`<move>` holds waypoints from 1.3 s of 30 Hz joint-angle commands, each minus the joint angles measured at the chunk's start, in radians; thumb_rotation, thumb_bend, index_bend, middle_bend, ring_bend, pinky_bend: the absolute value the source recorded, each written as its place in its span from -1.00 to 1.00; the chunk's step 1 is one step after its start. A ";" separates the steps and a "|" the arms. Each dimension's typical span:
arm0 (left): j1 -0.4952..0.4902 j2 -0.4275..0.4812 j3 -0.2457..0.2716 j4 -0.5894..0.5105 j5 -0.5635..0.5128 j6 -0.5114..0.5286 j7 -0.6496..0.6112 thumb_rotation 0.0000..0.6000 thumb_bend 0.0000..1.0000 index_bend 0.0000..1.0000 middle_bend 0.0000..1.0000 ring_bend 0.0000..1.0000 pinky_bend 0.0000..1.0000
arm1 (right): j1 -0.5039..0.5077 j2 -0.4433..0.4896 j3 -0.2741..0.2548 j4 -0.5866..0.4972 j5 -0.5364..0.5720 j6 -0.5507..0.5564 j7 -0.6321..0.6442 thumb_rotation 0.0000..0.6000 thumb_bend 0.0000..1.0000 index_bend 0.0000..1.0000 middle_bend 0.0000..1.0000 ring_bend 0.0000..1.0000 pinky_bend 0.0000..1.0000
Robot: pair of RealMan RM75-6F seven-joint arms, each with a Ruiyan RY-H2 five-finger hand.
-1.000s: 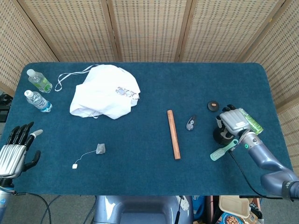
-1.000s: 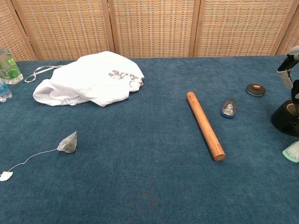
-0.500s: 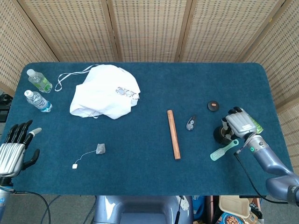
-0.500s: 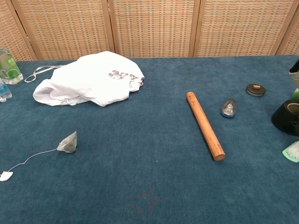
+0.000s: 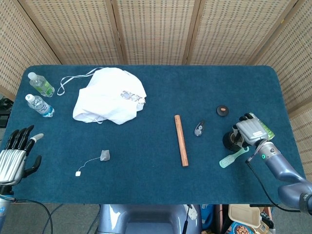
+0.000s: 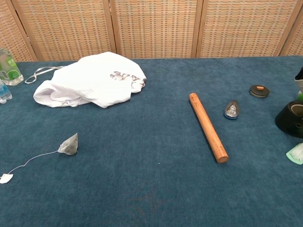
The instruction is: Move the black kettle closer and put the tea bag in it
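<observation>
Presently, right hand (image 5: 249,130): shifted right and slightly nearer over the last second, staying at the upper right of the black kettle (image 5: 231,140), with its fingers at the open mouth; whether the fingers actually grip cannot be told, and the chest view shows only a sliver at the frame edge. Kettle: unmoved, at the right end of the table (image 5: 156,180), well apart from the centre, so the drawing-in step is judged not yet begun and the hand appears to be settling a grasp at the mouth. Kettle contents: mouth open upward, nothing visible inside; a small dark round lid (image 5: 223,110) lies just beyond it. Tea bag (image 5: 105,155): near left, string and tag trailing toward the near edge, untouched. Left hand (image 5: 15,157): released, fingers spread, holding nothing, at the near left corner. Other containers: two water bottles (image 5: 39,94), far left, capped, contents clear.
</observation>
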 commanded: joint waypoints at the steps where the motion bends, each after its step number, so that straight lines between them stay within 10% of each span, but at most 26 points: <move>1: 0.000 0.001 0.000 -0.002 0.001 0.001 0.001 1.00 -0.06 -0.64 -0.95 -0.97 -1.00 | 0.000 -0.003 -0.003 0.006 -0.005 -0.005 0.001 1.00 -0.17 0.19 0.08 -0.54 -0.71; 39: 0.010 0.004 0.005 0.005 0.007 0.016 -0.031 1.00 -0.06 -0.64 -0.93 -0.97 -1.00 | 0.030 0.015 0.010 -0.035 -0.083 0.002 -0.021 1.00 -0.16 0.71 0.50 -0.14 -0.71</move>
